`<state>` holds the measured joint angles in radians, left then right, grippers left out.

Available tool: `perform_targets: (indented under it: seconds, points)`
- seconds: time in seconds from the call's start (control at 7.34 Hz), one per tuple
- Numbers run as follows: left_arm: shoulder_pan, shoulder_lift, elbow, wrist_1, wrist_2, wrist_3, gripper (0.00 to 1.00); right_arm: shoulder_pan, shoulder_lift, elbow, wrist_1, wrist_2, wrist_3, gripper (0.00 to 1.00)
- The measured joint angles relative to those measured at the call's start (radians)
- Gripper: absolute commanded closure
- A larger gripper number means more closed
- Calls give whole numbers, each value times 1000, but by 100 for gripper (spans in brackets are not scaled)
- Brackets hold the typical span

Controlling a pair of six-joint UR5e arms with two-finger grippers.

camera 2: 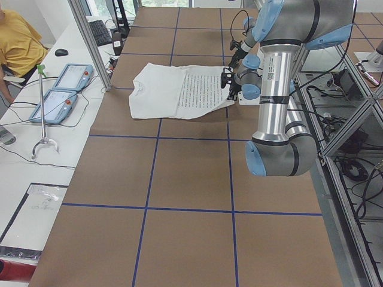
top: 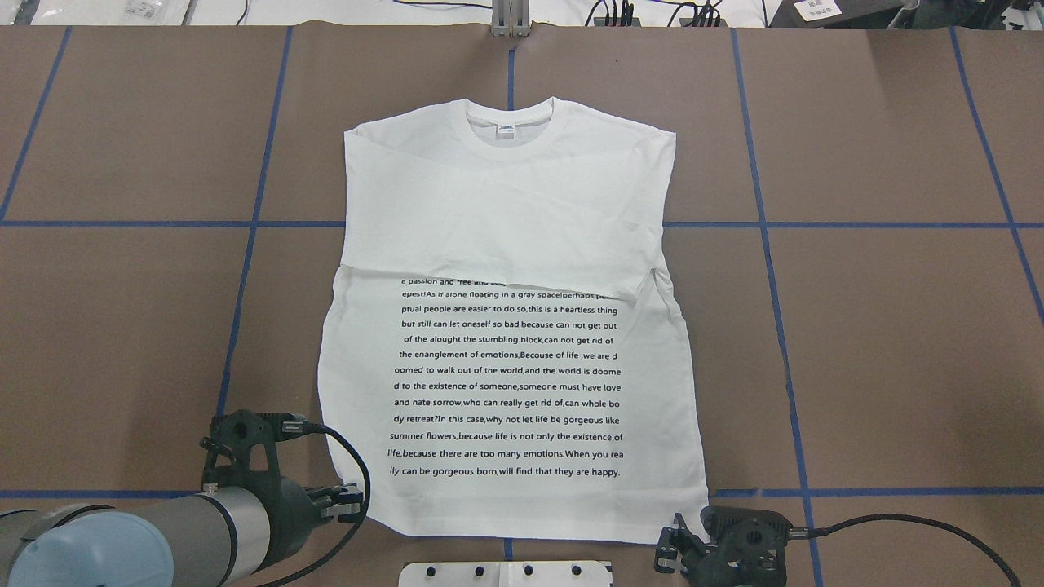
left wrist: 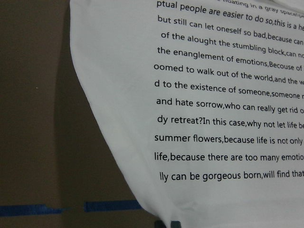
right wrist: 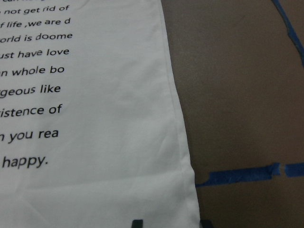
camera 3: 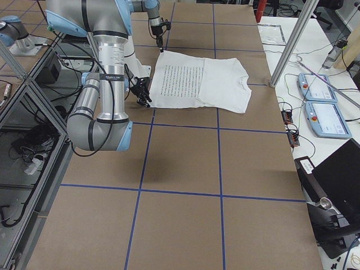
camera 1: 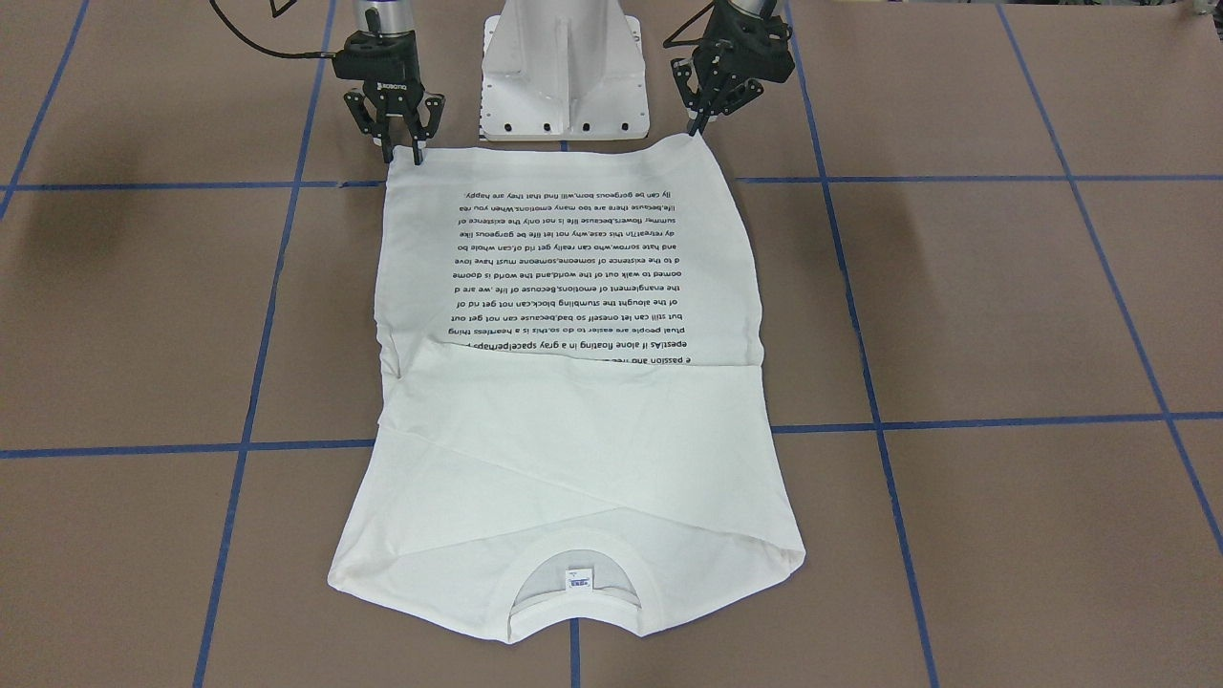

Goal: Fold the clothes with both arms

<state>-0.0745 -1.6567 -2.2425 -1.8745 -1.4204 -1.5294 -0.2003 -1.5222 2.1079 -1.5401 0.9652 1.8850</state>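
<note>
Lying flat on the brown bench [camera 1: 1003, 315], the white shirt [camera 1: 573, 459] shows from the front with its collar [camera 1: 573, 597] nearest the camera and its hem by the white base [camera 1: 564, 67]. The sleeves are folded in across the chest and cover the top lines of the text [camera 1: 573, 277]. The right hand [camera 1: 402, 153] stands over one hem corner with its fingers apart. The left hand [camera 1: 696, 124], tilted, meets the other corner, which peaks up to it.

From overhead, both hands sit at the hem corners, either side of the base.

The side views are too small to show either grip.

On the left wrist view, a raised corner runs between two dark fingertips [left wrist: 175, 224]; that hand looks clamped on the shirt.

On the right wrist view, two fingertips [right wrist: 137, 223] stand apart with the corner flat between them, beside blue tape [right wrist: 247, 176].
</note>
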Motion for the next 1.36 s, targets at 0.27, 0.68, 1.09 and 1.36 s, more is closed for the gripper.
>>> perform_targets:
  seconds: [0.27,0.68,1.09,1.36]
  points:
    - [-1,-1,-1,0,0,0,100,1,0,1,0,0,11,100]
    - [-5,1,-26,3,-10,4,100,15,-18,104,-67,34,10,100]
    - [-95,9,-192,110,-167,27,100,81,72,486,-528,215,6,100]
    - [-181,-23,-318,254,-254,96,100,218,307,562,-814,364,-58,100]
